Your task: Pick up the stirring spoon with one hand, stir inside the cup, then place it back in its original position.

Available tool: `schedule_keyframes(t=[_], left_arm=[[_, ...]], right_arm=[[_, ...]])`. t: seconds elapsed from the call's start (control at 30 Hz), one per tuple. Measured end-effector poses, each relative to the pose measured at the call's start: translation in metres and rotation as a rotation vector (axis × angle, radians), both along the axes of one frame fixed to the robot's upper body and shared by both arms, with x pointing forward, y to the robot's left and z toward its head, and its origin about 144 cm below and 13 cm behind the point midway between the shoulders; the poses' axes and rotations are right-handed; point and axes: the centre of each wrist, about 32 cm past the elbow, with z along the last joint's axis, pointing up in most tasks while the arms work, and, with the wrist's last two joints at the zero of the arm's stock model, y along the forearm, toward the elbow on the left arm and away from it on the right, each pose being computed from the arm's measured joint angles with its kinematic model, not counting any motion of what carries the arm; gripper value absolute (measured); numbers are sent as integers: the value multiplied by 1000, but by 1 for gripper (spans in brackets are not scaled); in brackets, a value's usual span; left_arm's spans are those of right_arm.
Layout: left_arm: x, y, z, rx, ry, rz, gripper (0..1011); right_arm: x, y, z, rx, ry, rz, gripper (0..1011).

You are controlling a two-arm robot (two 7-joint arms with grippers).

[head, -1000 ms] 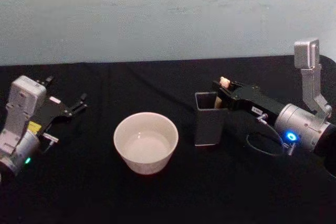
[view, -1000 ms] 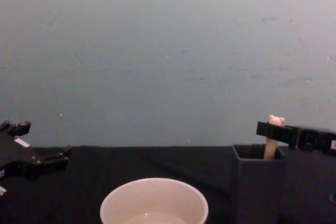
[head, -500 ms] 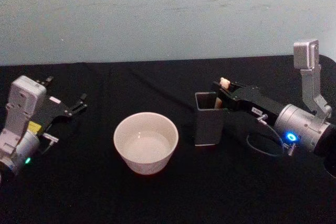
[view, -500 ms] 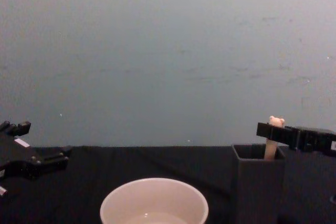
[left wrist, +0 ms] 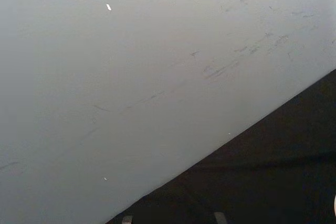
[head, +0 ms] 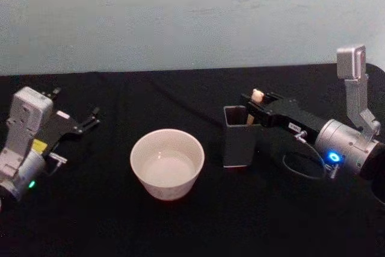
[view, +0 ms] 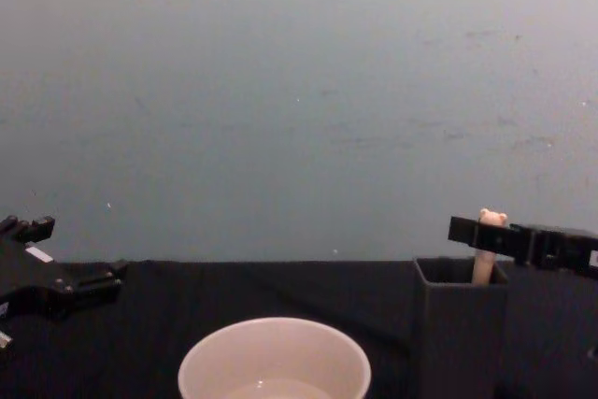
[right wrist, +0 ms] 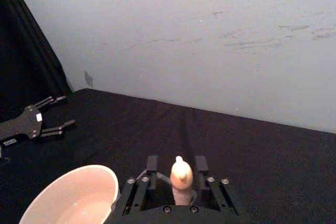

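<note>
The stirring spoon (head: 257, 95) stands upright in the dark grey square holder (head: 239, 142), with its beige bear-head handle (view: 490, 221) poking above the rim; stem and bowl are hidden inside. My right gripper (head: 249, 103) is level with the handle top and open. Its two fingers straddle the handle (right wrist: 181, 179) with a gap on each side. The cream-white cup (head: 167, 164) sits left of the holder, apart from it. My left gripper (head: 77, 102) rests open at the far left of the table.
A black cloth covers the table (head: 120, 221), and a pale wall (view: 299, 91) rises behind it. A cable loop (head: 301, 167) hangs under the right arm beside the holder. Open cloth lies between the cup and the left gripper.
The right gripper has opened wider around the spoon handle. The left arm, cup and holder have not moved.
</note>
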Motion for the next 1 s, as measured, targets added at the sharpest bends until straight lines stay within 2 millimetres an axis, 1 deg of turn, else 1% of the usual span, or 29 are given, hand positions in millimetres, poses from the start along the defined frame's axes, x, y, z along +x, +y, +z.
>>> schedule_keyframes(t=[0.03,0.07,0.1,0.17,0.2,0.23,0.33,0.43,0.5,0.53,0.57,0.6,0.63,1.0], left_arm=[[0,0,0,0,0,0,1001],[0,0,0,0,0,0,1001],[0,0,0,0,0,0,1001],[0,0,0,0,0,0,1001],[0,0,0,0,0,0,1001],[0,0,0,0,0,0,1001],[0,0,0,0,0,0,1001],[0,0,0,0,0,0,1001],[0,0,0,0,0,0,1001],[0,0,0,0,0,0,1001],[0,0,0,0,0,0,1001],[0,0,0,0,0,0,1001],[0,0,0,0,0,0,1001],[0,0,0,0,0,0,1001]], right_arm=[[0,0,0,0,0,0,451],[0,0,0,0,0,0,501],[0,0,0,0,0,0,501],[0,0,0,1,0,0,580],[0,0,0,1,0,0,596],[0,0,0,1,0,0,653],[0,0,0,1,0,0,759],[0,0,0,1,0,0,831],[0,0,0,1,0,0,901],[0,0,0,1,0,0,901],[0,0,0,1,0,0,950],[0,0,0,1,0,0,960],[0,0,0,1,0,0,995],[-1,0,1,7,-20,-4,1002]])
